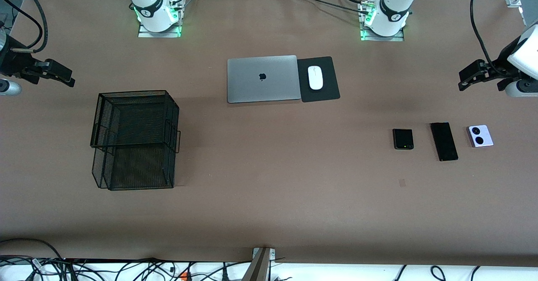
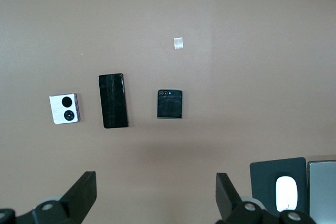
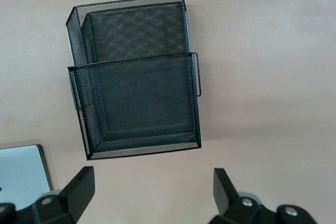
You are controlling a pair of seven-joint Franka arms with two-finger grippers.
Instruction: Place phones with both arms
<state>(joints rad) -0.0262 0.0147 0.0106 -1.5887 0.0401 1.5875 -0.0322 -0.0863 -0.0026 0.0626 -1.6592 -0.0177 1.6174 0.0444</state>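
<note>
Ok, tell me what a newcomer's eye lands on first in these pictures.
Probably the black mesh basket, the biggest thing, toward the right arm's end of the table. Then the silver laptop, between the two bases, with a white mouse on its pad beside it. Last, three phones in a row toward the left arm's end.

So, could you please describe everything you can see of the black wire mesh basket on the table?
The black wire mesh basket looks like metal and has two stacked open-topped tiers, the upper one set back so the lower tray sticks out toward the front camera. Thin wire handles show on its sides. Both tiers look empty. It stands upright on the brown table, at the right arm's end, nearer to the front camera than the laptop. Nothing but the table touches it.
</note>
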